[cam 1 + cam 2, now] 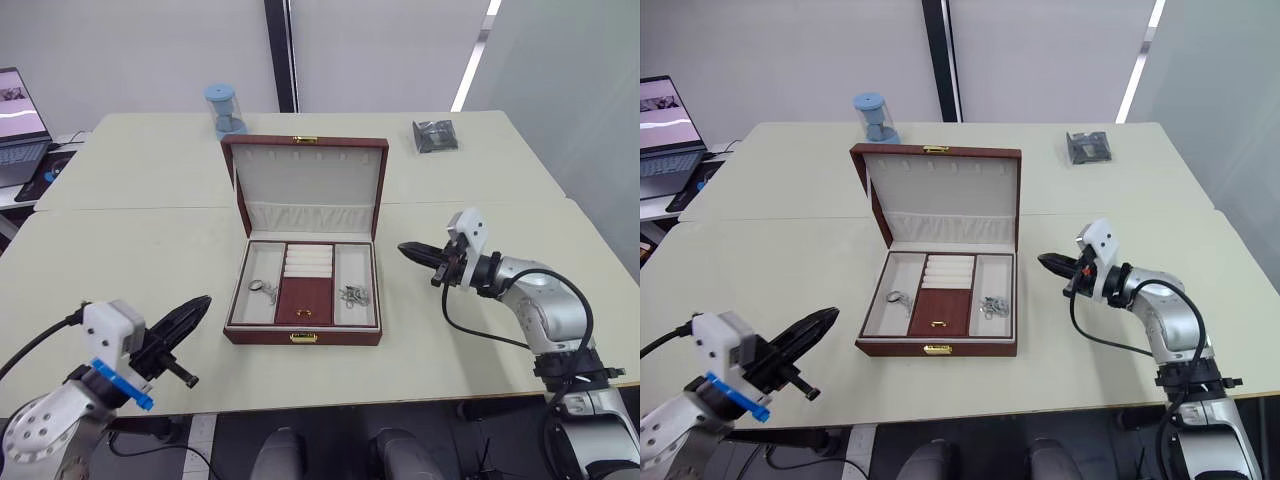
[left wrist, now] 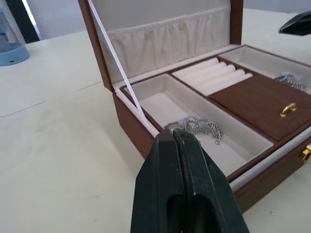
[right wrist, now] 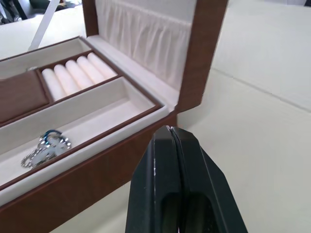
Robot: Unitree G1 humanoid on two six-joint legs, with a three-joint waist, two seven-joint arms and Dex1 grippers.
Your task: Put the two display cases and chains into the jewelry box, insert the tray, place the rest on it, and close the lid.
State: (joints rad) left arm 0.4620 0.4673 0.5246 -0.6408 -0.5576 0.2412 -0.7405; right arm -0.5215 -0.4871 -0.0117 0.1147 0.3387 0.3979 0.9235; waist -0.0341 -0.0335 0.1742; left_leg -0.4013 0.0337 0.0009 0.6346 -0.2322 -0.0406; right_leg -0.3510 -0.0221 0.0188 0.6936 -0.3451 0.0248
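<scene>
So the tray (image 1: 303,286) is already seated in the jewelry box (image 1: 302,336) with silver pieces (image 1: 354,295) in its side sections, and what's left, as we read it, is the lid (image 1: 305,186). It stands upright on the far edge of the box, its long axis running side to side between our arms. Our right gripper (image 1: 412,251) sits just beside the box's right wall, fingers pressed together and empty, clearly nearer the lid. Our left gripper (image 1: 190,312) is also pinched closed, empty, further back off the near-left corner.
</scene>
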